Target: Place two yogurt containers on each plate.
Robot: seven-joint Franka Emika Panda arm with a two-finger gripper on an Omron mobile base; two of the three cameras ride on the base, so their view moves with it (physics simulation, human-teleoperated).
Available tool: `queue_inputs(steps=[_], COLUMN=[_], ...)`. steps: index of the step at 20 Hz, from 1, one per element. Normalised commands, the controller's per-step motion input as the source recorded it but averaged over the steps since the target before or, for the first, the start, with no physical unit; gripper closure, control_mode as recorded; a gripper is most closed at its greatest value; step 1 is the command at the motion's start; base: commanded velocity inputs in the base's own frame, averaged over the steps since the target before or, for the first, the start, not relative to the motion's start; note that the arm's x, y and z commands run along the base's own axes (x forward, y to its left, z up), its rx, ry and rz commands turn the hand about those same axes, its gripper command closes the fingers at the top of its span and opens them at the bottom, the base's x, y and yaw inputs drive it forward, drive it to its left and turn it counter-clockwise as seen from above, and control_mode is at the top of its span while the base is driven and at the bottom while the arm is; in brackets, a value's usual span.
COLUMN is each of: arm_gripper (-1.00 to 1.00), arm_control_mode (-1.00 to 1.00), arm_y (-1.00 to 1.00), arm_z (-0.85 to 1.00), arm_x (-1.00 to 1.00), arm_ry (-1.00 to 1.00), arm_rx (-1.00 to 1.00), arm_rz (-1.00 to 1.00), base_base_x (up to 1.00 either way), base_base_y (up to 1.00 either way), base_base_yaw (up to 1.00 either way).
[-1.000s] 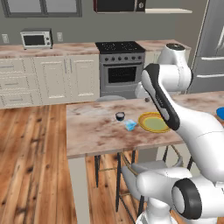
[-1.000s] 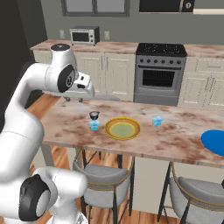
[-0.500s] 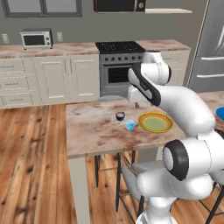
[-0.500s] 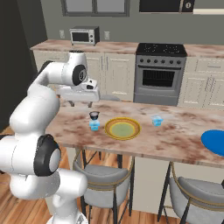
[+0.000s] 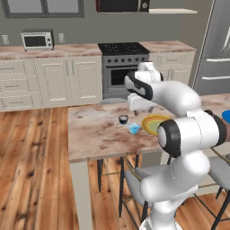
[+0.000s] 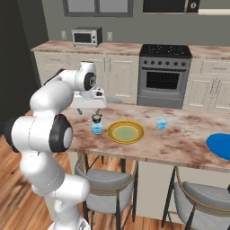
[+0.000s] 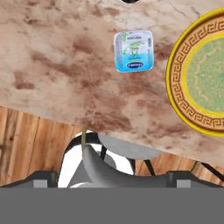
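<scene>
A pale-blue yogurt container (image 7: 133, 51) stands on the marble counter just left of the yellow-rimmed plate (image 7: 199, 83), which is bare. A dark round yogurt container (image 6: 96, 118) sits right behind it. The same pair shows as a blue cup (image 5: 133, 129) and a dark cup (image 5: 123, 119) beside the plate (image 5: 155, 124). Another pale-blue container (image 6: 161, 124) stands to the right of the yellow plate (image 6: 126, 132). The blue plate (image 6: 220, 145) lies bare at the far right. My gripper (image 6: 95, 111) hangs above the two left cups, open and holding nothing, its fingertips (image 7: 42, 178) set wide apart.
Stools (image 6: 104, 174) stand under the island's near edge, one straight below the cups. Behind the island runs a wall of cabinets with a stove (image 6: 164, 76) and a microwave (image 6: 86, 36). Wooden floor lies to the left of the island.
The arm has swung down and over toward the two left cups. The gripper has stayed open. The cups and plates have not moved.
</scene>
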Motion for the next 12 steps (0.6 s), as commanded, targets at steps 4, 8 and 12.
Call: queue_inputs(steps=[4, 8, 12], arm_gripper=[-1.00, -1.00, -1.00], arm_control_mode=[-1.00, -1.00, -1.00], arm_y=[0.00, 0.00, 0.00], arm_z=[-0.56, -0.48, -0.42], arm_x=[0.31, 0.29, 0.28], arm_ry=[0.00, 0.00, 0.00], arm_rx=[0.00, -0.01, -0.01], arm_rz=[0.00, 0.00, 0.00], base_base_x=[0.00, 0.00, 0.00], base_base_y=[0.00, 0.00, 0.00], base_base_yaw=[0.00, 0.00, 0.00])
